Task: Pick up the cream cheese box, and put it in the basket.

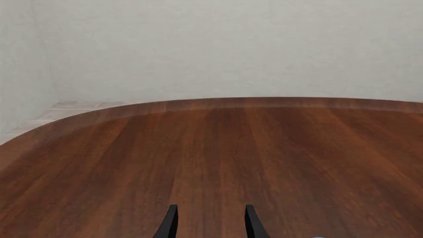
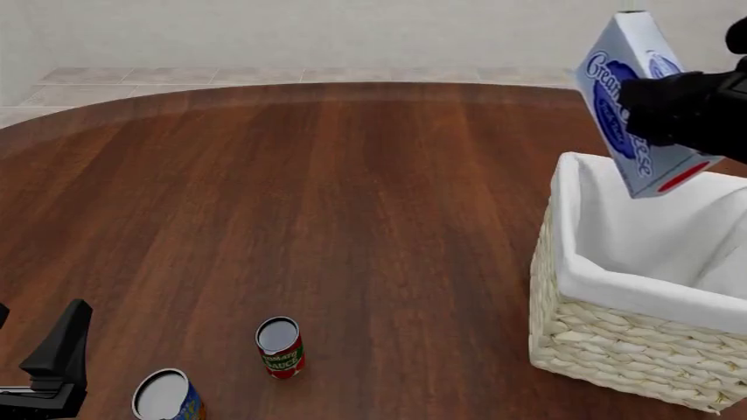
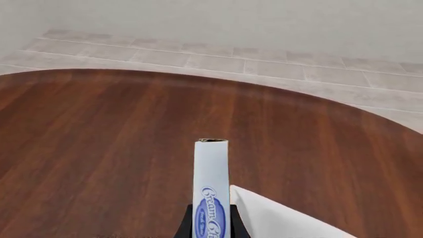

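Observation:
My right gripper (image 2: 656,107) is shut on the cream cheese box (image 2: 631,61), a white and light-blue carton with blue oval logos and a red oval on its lower end. It hangs tilted in the air above the far left corner of the basket (image 2: 607,337), a cream wicker basket with a white liner. In the right wrist view the cream cheese box (image 3: 211,168) stands edge-on between the fingers, with a corner of the basket liner (image 3: 278,218) beneath. My left gripper (image 1: 211,224) is open and holds nothing, low over the near left of the table (image 2: 33,346).
A red-labelled can (image 2: 279,347) stands upright on the wooden table (image 2: 350,201) near the front. A blue-labelled can (image 2: 164,395) stands beside the left gripper. Beyond the table's rounded far edge lie a tiled floor and a pale wall.

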Controlling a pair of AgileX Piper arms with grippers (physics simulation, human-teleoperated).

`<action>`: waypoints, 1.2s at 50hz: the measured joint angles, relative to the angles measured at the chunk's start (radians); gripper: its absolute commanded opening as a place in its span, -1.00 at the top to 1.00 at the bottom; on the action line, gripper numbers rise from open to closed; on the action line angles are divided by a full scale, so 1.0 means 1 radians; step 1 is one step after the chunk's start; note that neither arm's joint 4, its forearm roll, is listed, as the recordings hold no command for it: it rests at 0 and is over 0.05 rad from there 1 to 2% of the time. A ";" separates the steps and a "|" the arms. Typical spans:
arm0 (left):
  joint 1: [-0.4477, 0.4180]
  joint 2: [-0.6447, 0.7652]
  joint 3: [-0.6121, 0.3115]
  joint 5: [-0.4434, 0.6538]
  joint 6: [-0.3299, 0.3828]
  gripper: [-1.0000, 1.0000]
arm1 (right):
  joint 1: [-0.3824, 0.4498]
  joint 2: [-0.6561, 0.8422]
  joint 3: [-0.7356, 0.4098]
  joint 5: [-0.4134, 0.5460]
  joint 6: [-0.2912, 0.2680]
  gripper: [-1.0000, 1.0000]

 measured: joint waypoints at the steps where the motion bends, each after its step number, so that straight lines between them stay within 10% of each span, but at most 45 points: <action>1: 0.000 0.000 0.000 0.000 0.000 -1.00 | -0.001 -0.001 0.001 0.000 0.000 1.00; 60: 0.000 0.000 0.000 0.000 0.000 -1.00 | -0.115 -0.033 0.094 -0.036 0.019 1.00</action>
